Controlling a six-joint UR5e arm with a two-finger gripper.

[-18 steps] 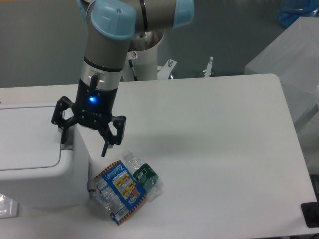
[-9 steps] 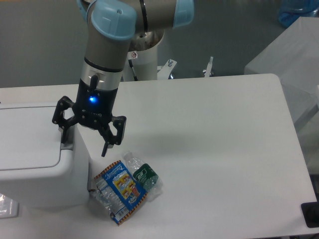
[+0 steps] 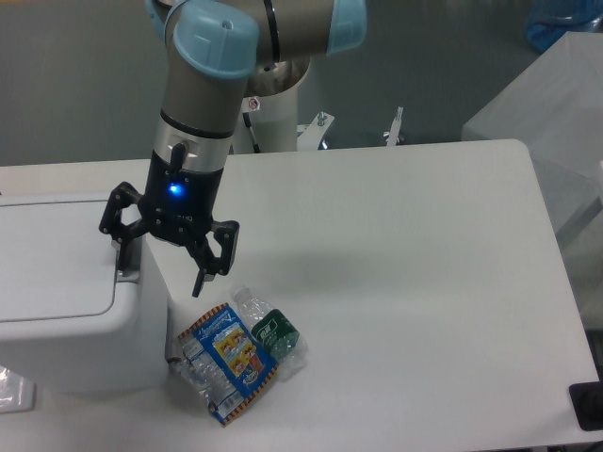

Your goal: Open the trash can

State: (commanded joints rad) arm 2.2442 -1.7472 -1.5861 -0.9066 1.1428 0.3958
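A white table (image 3: 405, 282) with rounded corners is seen in front of a grey wall. At the left edge of the view the trash can (image 3: 66, 311) is placed, a large white boxy bin, and its flat lid (image 3: 47, 259) is lying closed on top. A grey strip (image 3: 128, 273) is seen along the right edge of the top.

The gripper (image 3: 160, 264) is held just over this right edge, pointing down from the arm (image 3: 203, 104), and a blue light is lit on its body. The jaws are spread wide and nothing is held between them. One finger (image 3: 121, 247) is positioned over the grey strip, but it cannot be told if the strip is touched. The other finger (image 3: 209, 268) is hanging beside the bin, above the table.

Just beside the lower right corner of the bin, a snack wrapper (image 3: 226, 363) in blue and yellow is lying on the table, and a crushed bottle (image 3: 268, 330) with a green label is touching it.
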